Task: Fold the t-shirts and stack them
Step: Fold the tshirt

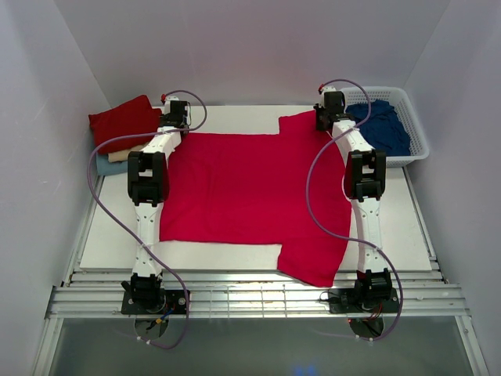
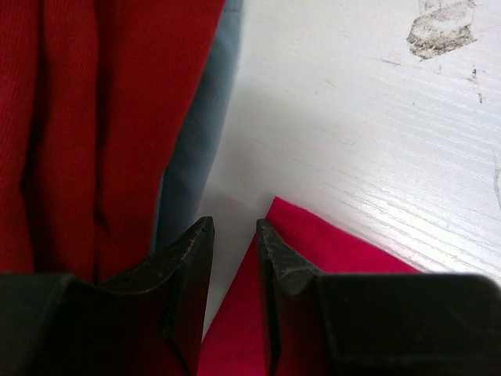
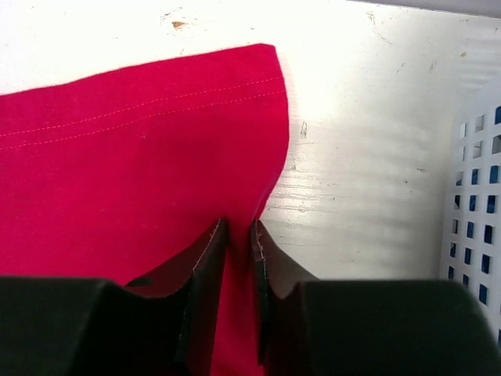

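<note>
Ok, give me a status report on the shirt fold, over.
Right gripper pinching crimson t-shirt, far sleeve. Left gripper jaws apart at its far left corner, grip unclear. Shirt flat, unfolded. Folded stack left, basket right, neither obstructing.

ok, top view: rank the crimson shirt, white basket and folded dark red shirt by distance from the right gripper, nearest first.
1. crimson t-shirt: spread mid-table; the right gripper is pinching its far right sleeve.
2. white basket: just right of that gripper, in the far right corner.
3. folded dark red t-shirt: far left corner, across the table.
</note>
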